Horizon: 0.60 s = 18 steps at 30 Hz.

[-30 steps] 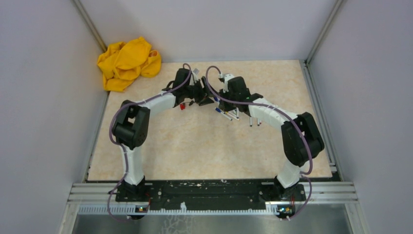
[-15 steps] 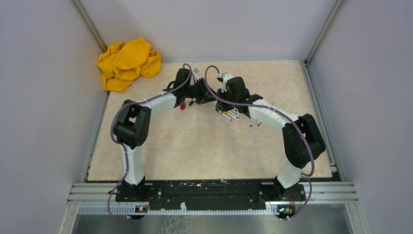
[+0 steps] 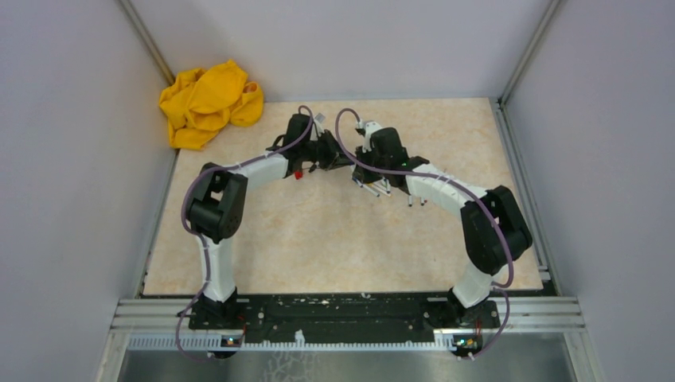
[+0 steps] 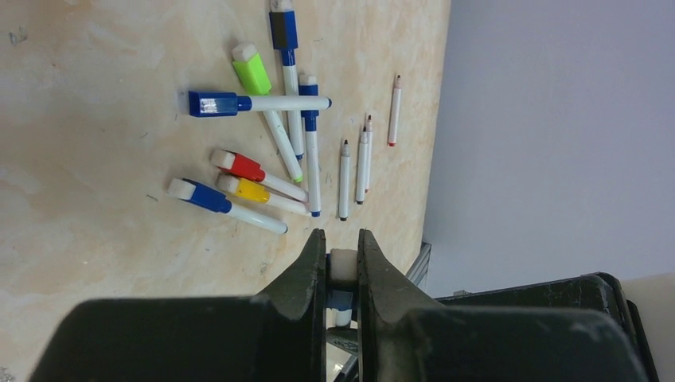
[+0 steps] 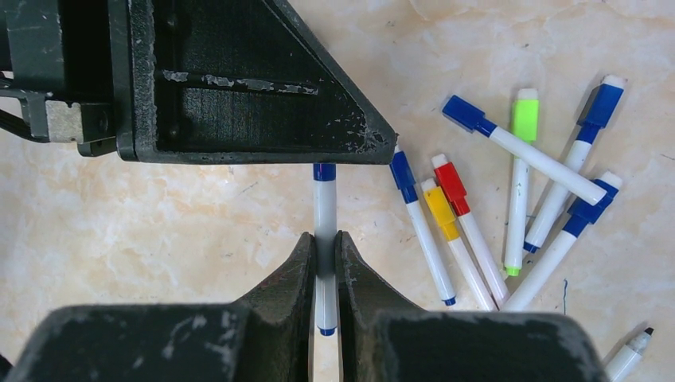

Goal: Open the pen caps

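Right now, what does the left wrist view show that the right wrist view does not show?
Only the left wrist view: the whole row of four uncapped pens, the pale wall, and the left jaws shut on a white-tipped blue cap.
Only the right wrist view: the right jaws shut on that pen's white barrel, and the left arm's black housing above.
Both: the pile of capped pens, with a green cap, a red cap and a yellow cap; the right wrist view catches one uncapped pen at its corner.
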Each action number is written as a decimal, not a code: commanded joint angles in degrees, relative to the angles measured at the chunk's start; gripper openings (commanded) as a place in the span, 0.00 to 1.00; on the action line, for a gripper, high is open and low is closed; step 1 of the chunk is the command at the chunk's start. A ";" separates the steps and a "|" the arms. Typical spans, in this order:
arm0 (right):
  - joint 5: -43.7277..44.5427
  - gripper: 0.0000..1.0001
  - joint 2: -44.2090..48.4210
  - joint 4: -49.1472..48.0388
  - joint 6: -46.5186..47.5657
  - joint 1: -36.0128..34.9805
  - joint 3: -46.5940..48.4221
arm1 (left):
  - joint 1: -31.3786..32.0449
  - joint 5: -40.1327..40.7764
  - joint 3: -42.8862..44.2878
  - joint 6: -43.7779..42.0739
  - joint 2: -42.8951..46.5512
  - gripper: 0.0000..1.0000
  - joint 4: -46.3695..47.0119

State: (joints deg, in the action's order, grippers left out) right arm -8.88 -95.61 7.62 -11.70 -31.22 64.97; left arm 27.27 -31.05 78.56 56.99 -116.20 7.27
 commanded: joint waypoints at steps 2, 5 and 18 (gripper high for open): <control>-0.66 0.00 1.78 -4.64 -1.45 -0.65 -0.49 | 0.17 1.43 3.83 -0.67 -0.61 0.00 -0.47; 0.12 0.00 3.11 -5.51 -2.05 -1.16 -3.90 | -1.27 4.58 8.14 -3.90 -1.47 0.00 -4.35; 4.57 0.00 10.17 -11.17 -6.85 -1.30 -17.38 | -10.37 6.93 20.60 -6.08 -8.68 0.00 -11.00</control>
State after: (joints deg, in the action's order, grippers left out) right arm -6.68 -89.84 -0.93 -16.88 -31.99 46.28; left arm 16.58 -26.76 96.66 52.84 -124.53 -0.34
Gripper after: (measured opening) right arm 0.074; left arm 0.191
